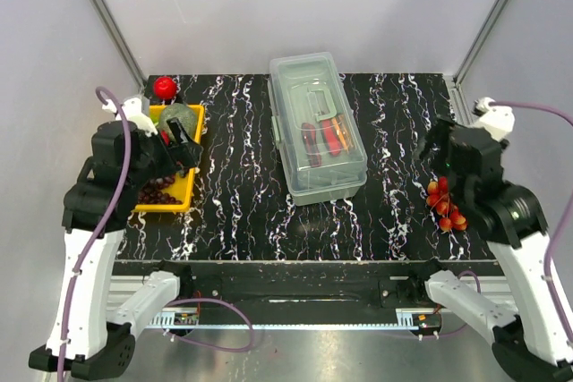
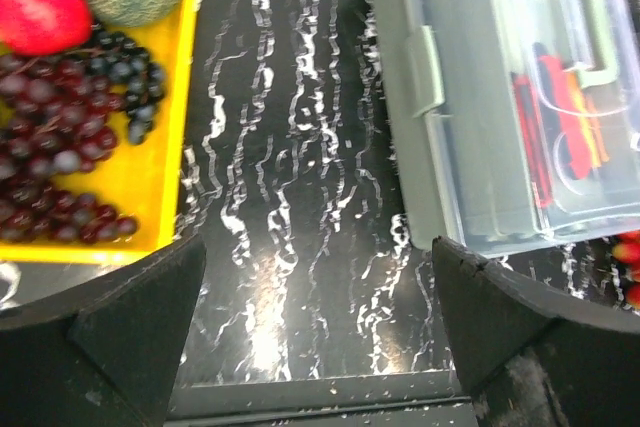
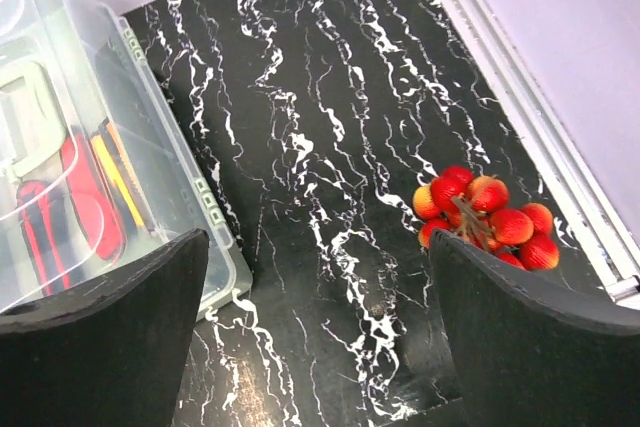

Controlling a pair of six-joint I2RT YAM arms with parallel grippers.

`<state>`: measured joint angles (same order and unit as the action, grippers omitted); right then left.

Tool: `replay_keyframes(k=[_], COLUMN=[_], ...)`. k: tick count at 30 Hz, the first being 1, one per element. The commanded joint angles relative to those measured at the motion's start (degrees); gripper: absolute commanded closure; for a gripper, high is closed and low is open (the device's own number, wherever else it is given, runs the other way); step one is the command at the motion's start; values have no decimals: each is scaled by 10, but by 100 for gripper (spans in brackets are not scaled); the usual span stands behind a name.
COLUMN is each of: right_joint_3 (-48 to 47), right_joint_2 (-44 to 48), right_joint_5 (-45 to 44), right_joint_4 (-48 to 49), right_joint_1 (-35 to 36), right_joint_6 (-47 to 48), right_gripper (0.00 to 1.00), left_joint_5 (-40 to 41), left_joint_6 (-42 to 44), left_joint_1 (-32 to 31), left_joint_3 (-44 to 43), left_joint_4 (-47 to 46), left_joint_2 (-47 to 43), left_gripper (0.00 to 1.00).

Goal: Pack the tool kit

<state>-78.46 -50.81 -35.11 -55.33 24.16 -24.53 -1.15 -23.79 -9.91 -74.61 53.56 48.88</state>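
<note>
The counter point(image 1: 242, 212) carries the tool kit point(image 1: 315, 127) at its middle, clear lid down, red-handled tools point(image 1: 313, 142) inside. I judge packing nearly finished. My left tool point(image 2: 315, 267) and right tool point(image 3: 318, 247) both gape, empty. Next I'd check the side clasp point(image 2: 428, 69).

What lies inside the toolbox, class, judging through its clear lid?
Through the clear lid, red-handled tools and an orange-yellow tool lie side by side in the toolbox. Anything beneath them, and their exact types, is hidden by the frosted plastic and grey-green walls.
</note>
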Motion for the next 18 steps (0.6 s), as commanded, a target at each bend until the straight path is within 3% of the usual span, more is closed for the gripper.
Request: replay_keyframes(k=[1,2,7,18], right_joint_3=[8,6,-15,-22], right_joint_2=[76,83,105,155], right_joint_5=[-41,-37,-55,-58], right_joint_4=[-15,-12,-15,-9], right_joint_1=[-3,-3,-3,-3], right_joint_6=[3,15,37,55], right_gripper=[5,4,5,4], left_joint_5=[87,118,73,76], left_joint_6=[31,22,4,-11], left_joint_1=[-4,-19,-21,-25], left_joint_3=[-115,-116,-80,-139], left_joint_4=[154,166,124,131], left_joint_2=[43,40,-14,-18], left_gripper=[1,1,1,1])
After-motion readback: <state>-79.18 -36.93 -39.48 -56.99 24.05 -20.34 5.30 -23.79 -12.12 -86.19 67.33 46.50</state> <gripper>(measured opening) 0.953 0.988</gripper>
